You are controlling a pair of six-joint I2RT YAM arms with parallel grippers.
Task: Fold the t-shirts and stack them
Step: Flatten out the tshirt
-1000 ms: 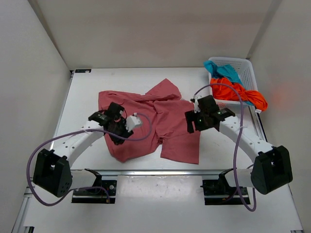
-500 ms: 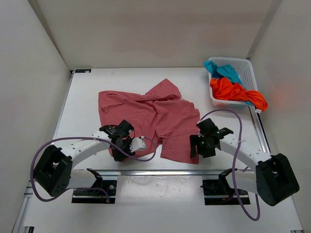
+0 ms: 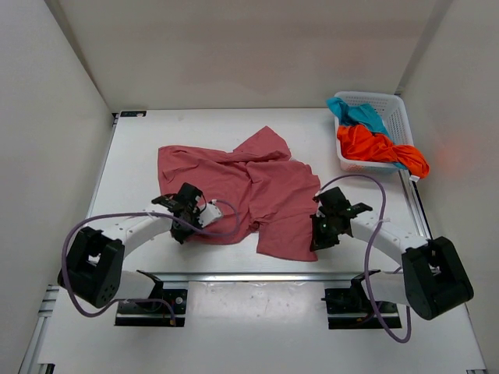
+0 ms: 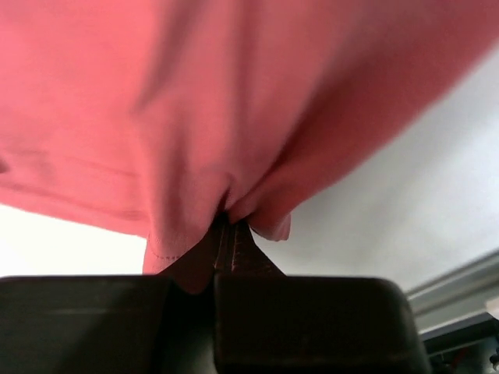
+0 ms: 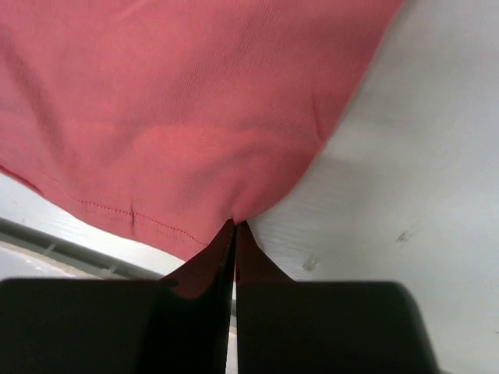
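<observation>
A dusty rose-pink cloth t-shirt [image 3: 249, 183] is lying rumpled on the white surface [image 3: 140, 156], left of the white plastic lattice basket [image 3: 399, 111], in which a bright orange t-shirt [image 3: 374, 145] and a teal-blue t-shirt [image 3: 355, 111] are sitting bunched. Both hands are clamping its near hem: the left hand [image 4: 228, 226] far from the basket, the right hand [image 5: 234, 226] nearer it.

A white table [image 3: 140, 156] fills the middle of the booth, its matte top showing a few small scuffs close up. At about two o'clock, in the far right corner, sits a white plastic lattice basket [image 3: 399, 118], its long side along the table's right edge. A silver metal rail [image 3: 257, 276] runs along the near edge at six o'clock. A small black tab [image 3: 132, 114] lies at the far left corner, around ten o'clock. Plain pale walls [image 3: 234, 54] close in on three sides.
</observation>
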